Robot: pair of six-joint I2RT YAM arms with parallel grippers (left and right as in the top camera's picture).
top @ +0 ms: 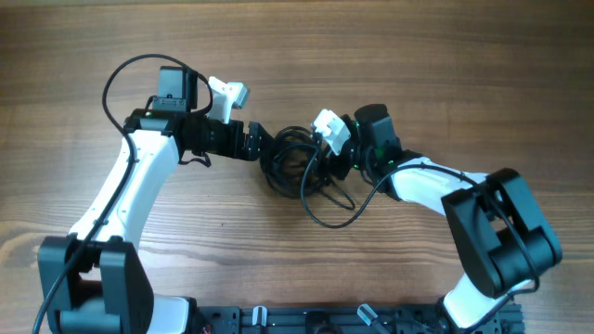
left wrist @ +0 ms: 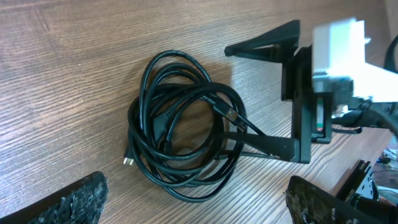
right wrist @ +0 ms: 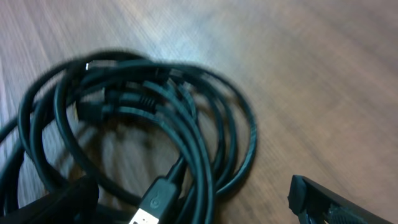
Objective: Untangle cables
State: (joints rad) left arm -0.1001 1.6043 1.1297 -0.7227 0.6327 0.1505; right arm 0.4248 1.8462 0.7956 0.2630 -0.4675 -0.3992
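Note:
The cables (top: pixel 290 163) lie as a palm-sized black tangle on the wooden table, between my two grippers. One loose loop (top: pixel 330 211) trails toward the front. My left gripper (top: pixel 264 147) is open at the tangle's left edge. In the left wrist view the coil (left wrist: pixel 180 127) lies just ahead of its spread fingers (left wrist: pixel 71 202). My right gripper (top: pixel 325 156) is open at the tangle's right edge. In the left wrist view its jaws straddle the coil's side. In the right wrist view the cables (right wrist: pixel 186 124) and a USB plug (right wrist: pixel 158 202) sit between its fingers (right wrist: pixel 323 202). Neither gripper holds anything.
The right arm's white wrist camera (top: pixel 330 128) sits above the tangle's right side, and the left arm's (top: pixel 229 92) behind its wrist. Thick arm cables loop at the far left (top: pixel 116 79). Both arm bases stand at the table's front edge (top: pixel 306 320).

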